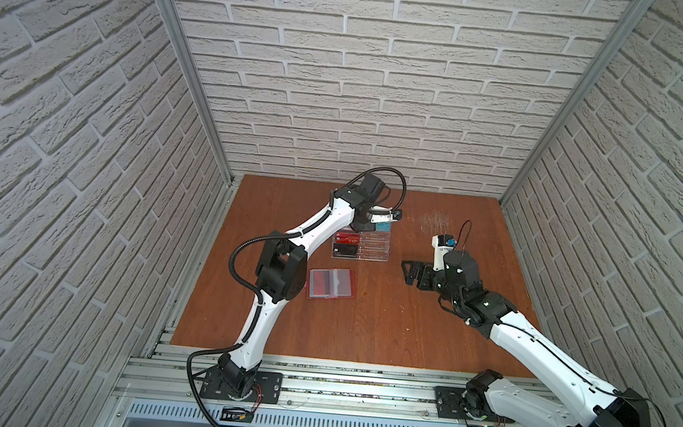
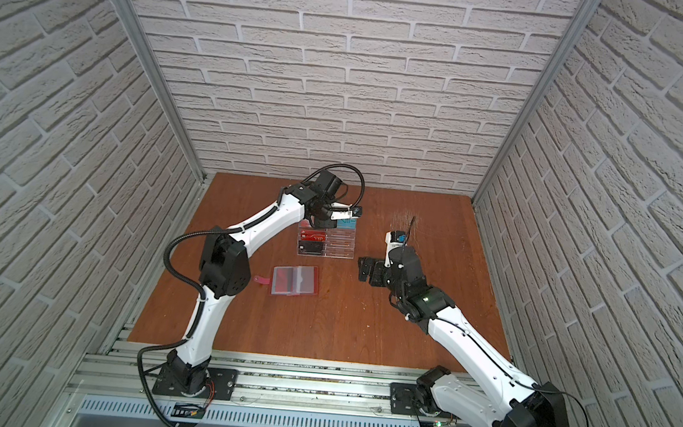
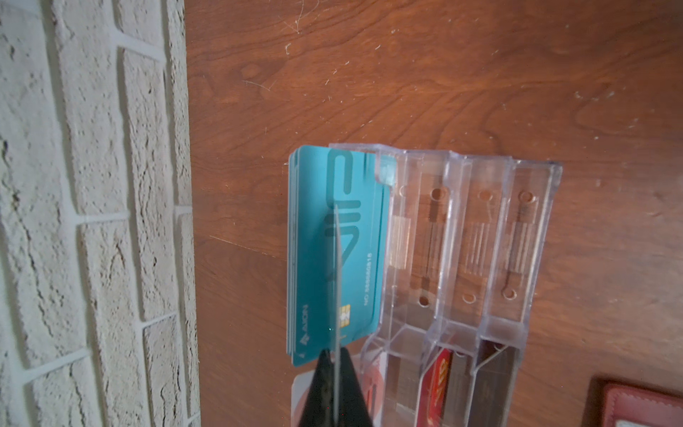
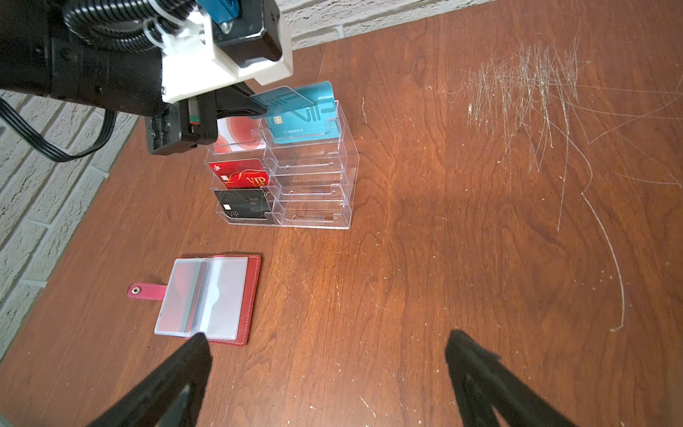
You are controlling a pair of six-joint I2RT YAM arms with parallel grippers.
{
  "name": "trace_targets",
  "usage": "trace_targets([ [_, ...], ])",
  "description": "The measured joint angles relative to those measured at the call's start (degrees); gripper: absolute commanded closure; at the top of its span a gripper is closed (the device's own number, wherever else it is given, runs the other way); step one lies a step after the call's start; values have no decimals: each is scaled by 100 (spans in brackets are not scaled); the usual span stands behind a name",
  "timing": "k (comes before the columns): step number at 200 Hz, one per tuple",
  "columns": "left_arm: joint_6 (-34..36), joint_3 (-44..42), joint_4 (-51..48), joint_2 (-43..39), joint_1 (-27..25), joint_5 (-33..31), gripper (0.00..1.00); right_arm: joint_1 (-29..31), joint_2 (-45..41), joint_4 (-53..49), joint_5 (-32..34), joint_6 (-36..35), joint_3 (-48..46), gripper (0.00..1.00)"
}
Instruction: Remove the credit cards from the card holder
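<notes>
The red card holder [image 4: 210, 295] lies open on the wooden table, clear sleeves up and snap tab [image 4: 146, 290] out to one side; it shows in both top views [image 1: 332, 284] [image 2: 295, 281]. A red card [image 4: 184, 292] shows through one sleeve. My left gripper [image 3: 335, 356] is shut on a teal credit card [image 4: 284, 98], seen edge-on [image 3: 337, 277] in the left wrist view. It holds that card tilted just above the teal VIP cards [image 4: 303, 118] standing in the back tier of the clear acrylic stand [image 4: 314, 177]. My right gripper [image 4: 327, 338] hovers open and empty, right of the holder.
The acrylic stand [image 1: 370, 246] also holds a red VIP card [image 4: 240, 173], a black VIP card [image 4: 244, 205] and a white card with red circles [image 4: 240, 136]. Brick walls close in the table on three sides. Scratched wood [image 4: 517, 92] lies right of the stand.
</notes>
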Motion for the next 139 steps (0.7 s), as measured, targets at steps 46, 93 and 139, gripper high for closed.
trace_targets([
  [46, 11, 66, 129, 81, -37, 2, 100, 0, 4, 20, 0, 0, 0, 0],
  [93, 4, 129, 118, 306, -79, 7, 100, -2, 4, 20, 0, 0, 0, 0],
  [139, 2, 129, 153, 341, -122, 2, 100, 0, 4, 20, -2, 0, 0, 0],
])
